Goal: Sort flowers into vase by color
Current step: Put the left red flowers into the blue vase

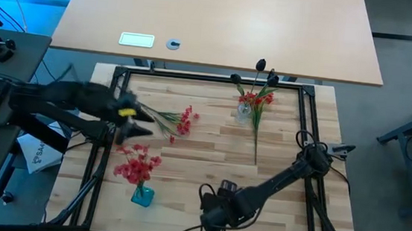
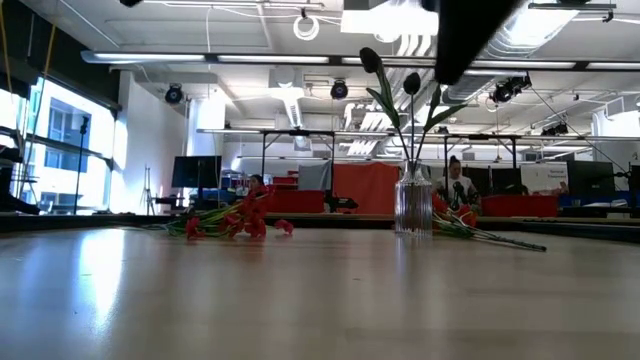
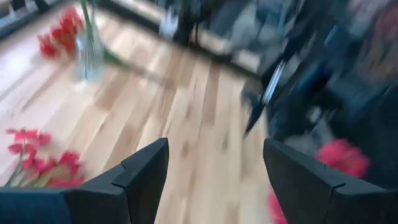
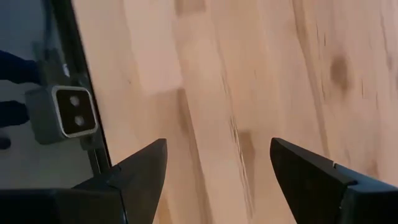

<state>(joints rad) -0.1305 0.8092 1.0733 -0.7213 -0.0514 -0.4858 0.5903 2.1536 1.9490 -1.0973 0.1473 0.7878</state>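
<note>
On the pale wooden counter (image 1: 204, 141), two vases stand well apart. A clear ribbed glass vase (image 1: 244, 110) sits near the far edge, holding dark near-black buds on thin green stems (image 1: 261, 63); a few red blossoms (image 1: 257, 99) on one long green stem (image 1: 255, 138) lie flat on the counter just beside it. A small teal vase (image 1: 142, 195) stands near the front left, filled with a cluster of red-pink blossoms (image 1: 136, 164). Between the two, a loose sprig of red-pink flowers (image 1: 178, 120) lies on the wood. The left hand (image 1: 148, 121) hovers just beside that loose sprig's stem end, its fingers (image 3: 144, 172) spread apart and holding nothing. The right hand (image 1: 212, 215) waits low over the front edge, its fingers (image 4: 140, 171) also apart and empty
</note>
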